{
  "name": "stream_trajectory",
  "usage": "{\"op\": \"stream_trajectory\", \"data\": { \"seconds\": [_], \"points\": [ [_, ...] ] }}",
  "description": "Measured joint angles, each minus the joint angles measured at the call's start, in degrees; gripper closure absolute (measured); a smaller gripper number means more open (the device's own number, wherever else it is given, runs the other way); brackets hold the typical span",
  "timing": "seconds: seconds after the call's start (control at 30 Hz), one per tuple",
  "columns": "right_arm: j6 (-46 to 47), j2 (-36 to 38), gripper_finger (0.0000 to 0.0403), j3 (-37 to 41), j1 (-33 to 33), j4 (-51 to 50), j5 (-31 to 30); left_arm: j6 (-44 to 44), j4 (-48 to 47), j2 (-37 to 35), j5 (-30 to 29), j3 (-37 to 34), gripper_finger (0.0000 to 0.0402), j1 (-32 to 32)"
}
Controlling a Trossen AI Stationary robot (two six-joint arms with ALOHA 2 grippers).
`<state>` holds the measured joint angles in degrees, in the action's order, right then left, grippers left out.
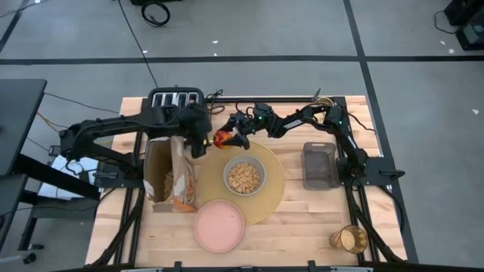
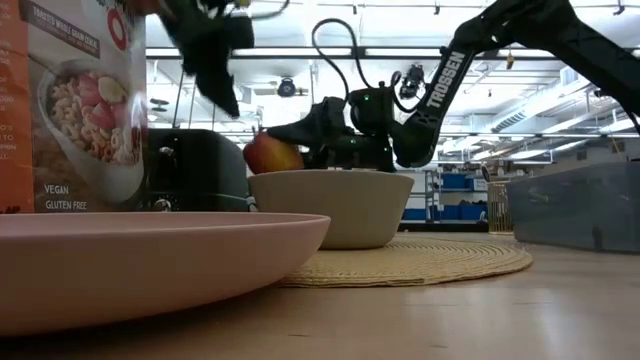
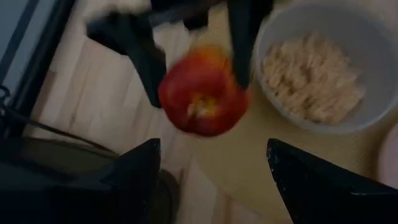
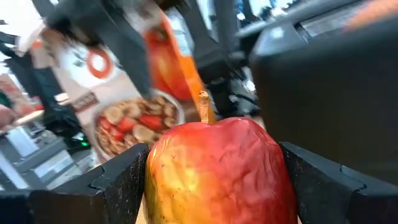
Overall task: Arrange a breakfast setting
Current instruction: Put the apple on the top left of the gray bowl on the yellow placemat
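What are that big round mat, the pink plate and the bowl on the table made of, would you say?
The round mat looks like woven straw or similar fibre: tan, with ridged coils showing in the low view. The pink plate looks like matte plastic or melamine, perhaps glazed ceramic; its surface is smooth, even and dull. The bowl looks similar, pale and smooth, with no shine; plastic or ceramic, I cannot tell which.

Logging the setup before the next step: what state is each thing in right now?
apple: gripped by right gripper, above the placemat's edge
left gripper: open, empty, beside the apple
bowl: upright on placemat, holding cereal
pink plate: empty
tumbler: standing upright
cereal box: standing upright
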<state>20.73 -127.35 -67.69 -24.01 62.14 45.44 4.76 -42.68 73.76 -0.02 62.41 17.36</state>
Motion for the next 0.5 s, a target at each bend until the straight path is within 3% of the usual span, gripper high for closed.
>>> {"op": "stream_trajectory", "data": {
  "seconds": [0.23, 0.5],
  "points": [
    [3.44, 0.0, 0.0075, -0.04, -0.01, 5.37, 3.56, 2.51, 10.5, 1.03, -0.03, -5.6, 0.0132, 0.82],
    [3.68, 0.0, 0.0075, -0.04, -0.02, 5.49, 3.71, 3.41, 12.74, 0.94, 2.79, -5.72, 0.0202, 0.81]
  ]
}}
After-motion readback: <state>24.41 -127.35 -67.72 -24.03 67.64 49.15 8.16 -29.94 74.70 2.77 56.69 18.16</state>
